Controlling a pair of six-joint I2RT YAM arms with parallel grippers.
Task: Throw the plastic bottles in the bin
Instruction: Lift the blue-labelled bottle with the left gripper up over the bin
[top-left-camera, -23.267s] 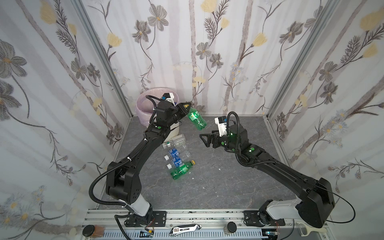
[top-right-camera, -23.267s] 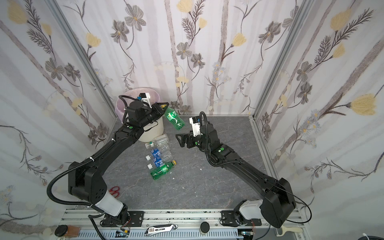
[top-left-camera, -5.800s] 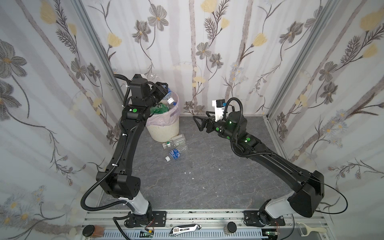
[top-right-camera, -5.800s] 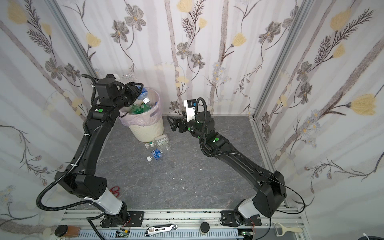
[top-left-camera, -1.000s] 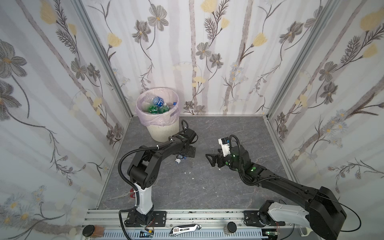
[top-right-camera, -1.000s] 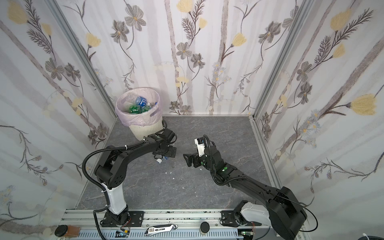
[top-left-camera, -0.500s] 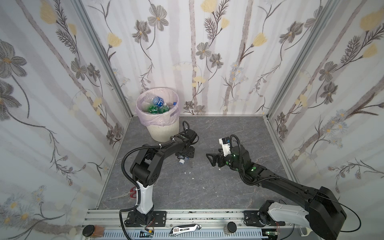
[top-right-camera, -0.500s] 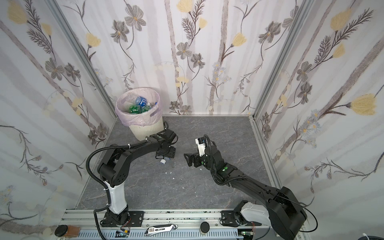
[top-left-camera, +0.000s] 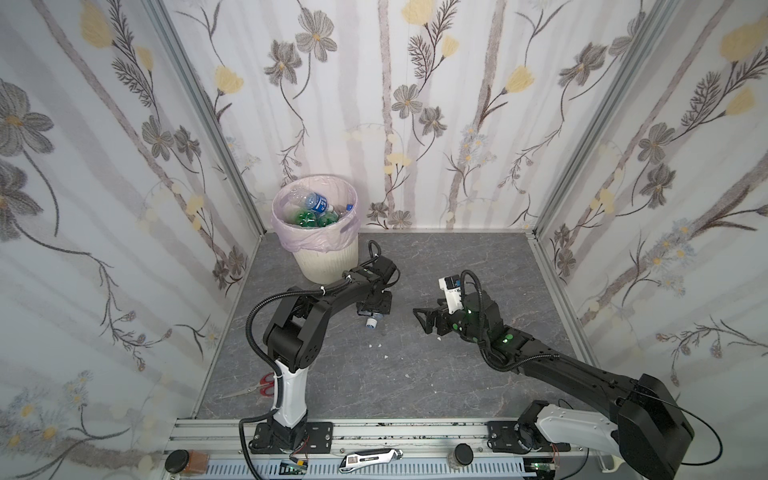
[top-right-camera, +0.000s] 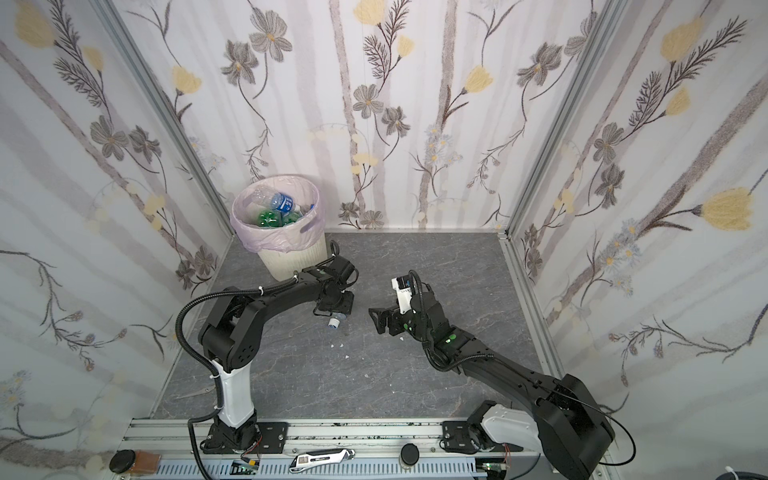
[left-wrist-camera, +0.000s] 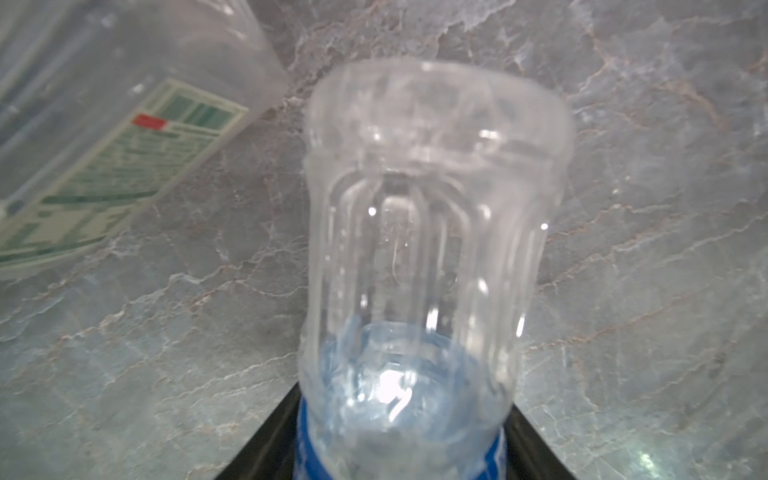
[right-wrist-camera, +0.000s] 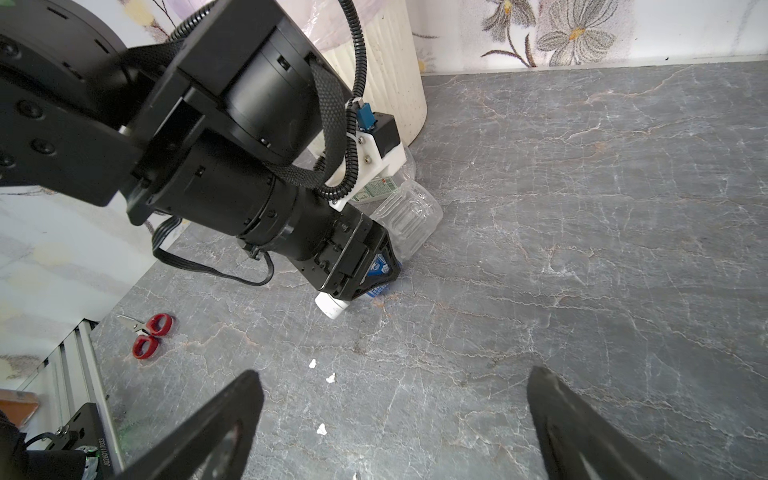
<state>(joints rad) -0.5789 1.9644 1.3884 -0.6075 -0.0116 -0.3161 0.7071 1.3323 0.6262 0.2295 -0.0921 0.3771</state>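
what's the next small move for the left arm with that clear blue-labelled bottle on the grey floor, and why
Probably squeeze the left gripper firmly onto the clear plastic bottle with the blue label before lifting. Its black fingers flank the label on both sides, but the bottle lies on the grey marbled floor and I cannot tell whether the grip is tight.

A code, apparently ending 7033, stands on the black bracket (right-wrist-camera: 89, 434) at seven o'clock in the right wrist view. Unreadably blurred: green-and-white label (left-wrist-camera: 116, 166) on one clear bottle (left-wrist-camera: 145, 50), blue label (left-wrist-camera: 309, 451) on a second bottle (left-wrist-camera: 424, 232).
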